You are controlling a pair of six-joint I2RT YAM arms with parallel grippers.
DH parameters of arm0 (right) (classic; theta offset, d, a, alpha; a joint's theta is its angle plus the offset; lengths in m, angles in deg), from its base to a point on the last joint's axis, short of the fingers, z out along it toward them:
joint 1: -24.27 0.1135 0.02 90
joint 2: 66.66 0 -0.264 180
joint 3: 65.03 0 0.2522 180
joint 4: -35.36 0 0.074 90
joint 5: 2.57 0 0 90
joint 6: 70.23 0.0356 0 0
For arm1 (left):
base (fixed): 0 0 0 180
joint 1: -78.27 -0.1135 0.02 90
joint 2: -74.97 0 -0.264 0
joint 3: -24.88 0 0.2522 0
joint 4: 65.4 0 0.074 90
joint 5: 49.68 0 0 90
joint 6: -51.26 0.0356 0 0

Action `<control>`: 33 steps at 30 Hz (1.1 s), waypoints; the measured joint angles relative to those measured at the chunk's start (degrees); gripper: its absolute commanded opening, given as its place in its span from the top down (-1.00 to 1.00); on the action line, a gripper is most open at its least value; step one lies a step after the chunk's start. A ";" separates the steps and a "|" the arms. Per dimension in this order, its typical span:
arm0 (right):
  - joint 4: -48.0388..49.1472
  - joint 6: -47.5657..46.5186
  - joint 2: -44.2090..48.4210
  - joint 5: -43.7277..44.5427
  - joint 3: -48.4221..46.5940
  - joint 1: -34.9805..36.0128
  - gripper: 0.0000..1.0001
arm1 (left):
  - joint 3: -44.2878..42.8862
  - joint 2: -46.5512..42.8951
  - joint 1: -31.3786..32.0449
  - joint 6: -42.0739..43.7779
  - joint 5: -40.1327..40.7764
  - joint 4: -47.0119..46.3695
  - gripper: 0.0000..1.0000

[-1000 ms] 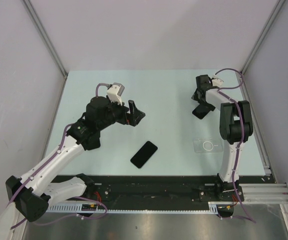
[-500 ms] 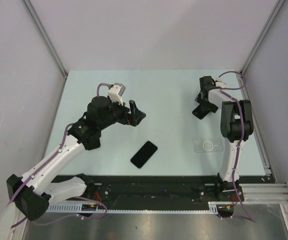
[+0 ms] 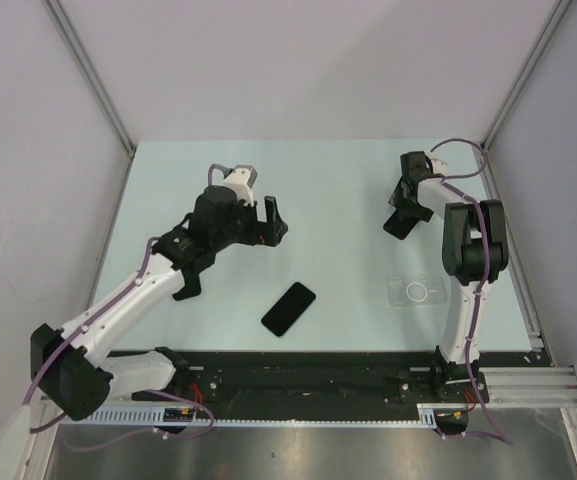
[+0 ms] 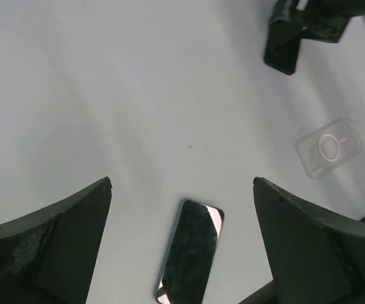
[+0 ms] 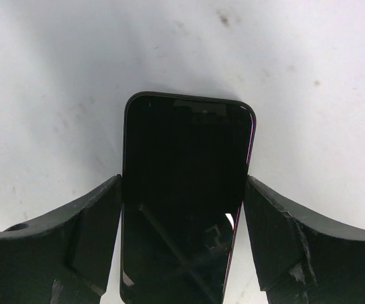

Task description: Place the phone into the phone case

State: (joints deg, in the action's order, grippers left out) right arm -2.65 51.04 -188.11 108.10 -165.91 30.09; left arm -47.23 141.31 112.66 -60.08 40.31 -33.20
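Fingers (image 5: 93, 234) of the right gripper (image 5: 182, 180) stand against the 2 long edges of the far phone (image 5: 188, 145), and no gap shows on either side. I read that as a grip across its width, though how hard they press cannot be told. The left gripper (image 4: 182, 183) hangs with its fingers (image 4: 62, 234) spread wide and nothing between them.

The far phone lies on the table (image 3: 338, 180) beyond the phone case (image 3: 418, 291), on the case's far side and apart from it. A near phone (image 3: 288, 309) lies flat well to the left of the case, and the left gripper hovers further left and beyond it.

The far phone looks like a stiff, glossy slab, probably weighty for its thickness and slippery on its faces. The long edges near mid-length seem the right hold, because a grip nearer 1 end would let it swing. The case looks thin, light and springy. It will likely skate on the table unless the other gripper pins a corner.

Hidden or unclear:
- The wrist frame cuts off the far phone's near end.
- Whether its screen or its back faces up cannot be told.
- The case is nearly invisible except for its white ring, and which side is open cannot be made out.
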 measured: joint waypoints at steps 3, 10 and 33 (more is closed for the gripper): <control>2.60 -2.97 1.40 -3.21 2.21 0.94 -0.08 | -2.69 4.48 -1.46 -0.90 3.15 3.41 -0.77; 6.95 -8.70 4.63 -11.39 7.04 6.88 -0.02 | -4.70 9.55 -17.68 -4.44 -0.92 9.09 -0.65; 8.48 -15.76 8.98 -25.35 12.17 13.46 0.06 | 4.44 20.44 -46.40 -6.78 3.15 12.50 -0.25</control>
State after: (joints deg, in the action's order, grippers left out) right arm 5.83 35.28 -179.12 82.75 -153.73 43.56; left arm -42.79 161.75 66.26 -66.85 43.46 -20.70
